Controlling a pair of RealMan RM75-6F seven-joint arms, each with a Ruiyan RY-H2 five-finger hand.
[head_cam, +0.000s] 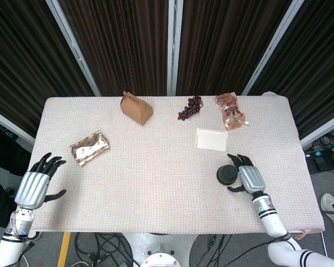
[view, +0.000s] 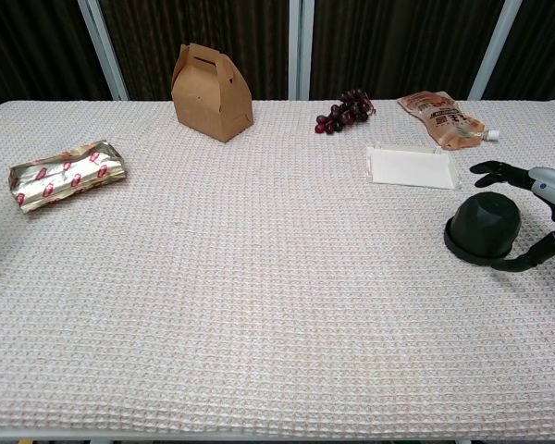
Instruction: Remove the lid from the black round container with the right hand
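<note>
Chest view | right hand (view: pixel 542 211) fingers spread beside black round container (view: pixel 484 228) (lid on) | labels unreadable

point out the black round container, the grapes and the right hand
black round container (view: pixel 484 222), chest view, its domed side
grapes (head_cam: pixel 190 107), head view, middle of the bunch
right hand (head_cam: pixel 250 179), head view, back of the hand

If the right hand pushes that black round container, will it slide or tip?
The black round container looks squat, with a flared rim flat on the table, so it probably slides rather than tips. The woven cloth may drag on it. Its smooth, rounded top might slip under the right hand, which is open beside it.
</note>
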